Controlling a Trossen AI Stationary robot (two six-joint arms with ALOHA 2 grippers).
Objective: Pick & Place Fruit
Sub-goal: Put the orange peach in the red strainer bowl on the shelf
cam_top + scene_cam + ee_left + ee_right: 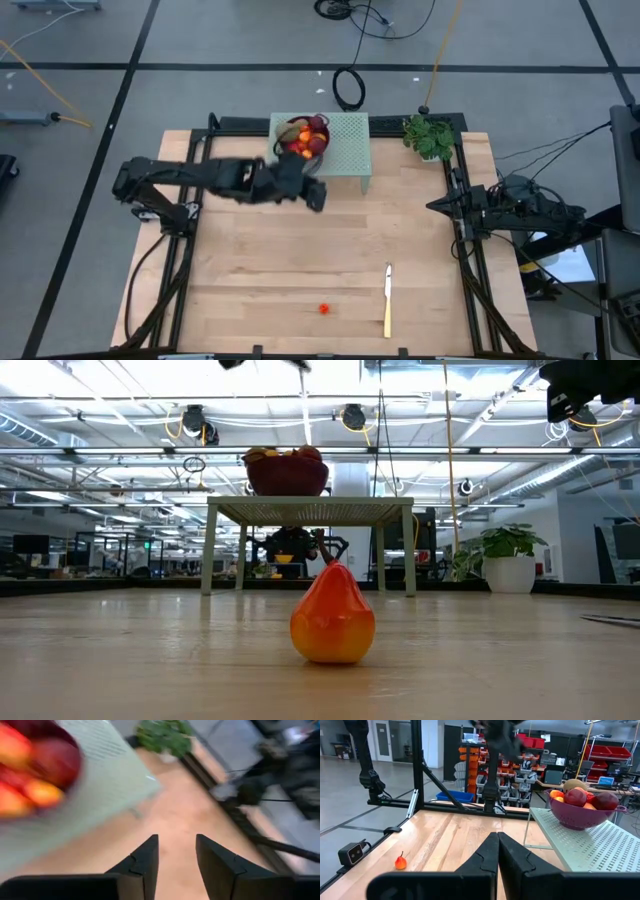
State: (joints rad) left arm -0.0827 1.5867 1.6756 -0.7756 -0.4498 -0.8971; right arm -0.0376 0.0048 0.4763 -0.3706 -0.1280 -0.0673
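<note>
A red-orange fruit (332,615) lies near the table's (280,270) front edge. The left gripper (176,854), fingers apart and empty, hovers beside the bowl (580,815); it should descend squarely over the fruit.

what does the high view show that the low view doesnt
Only the high view shows the whole yellow-handled knife lying flat on the wooden table, the left tool empty beside the pale green perforated stand, and the right arm parked at the table's right edge.

Only the low view shows the small orange-red pear-shaped fruit standing upright with its stem up, and the room behind.

Both show that fruit alone near the front edge, the purple bowl of fruit on the stand, and the green potted plant.
</note>
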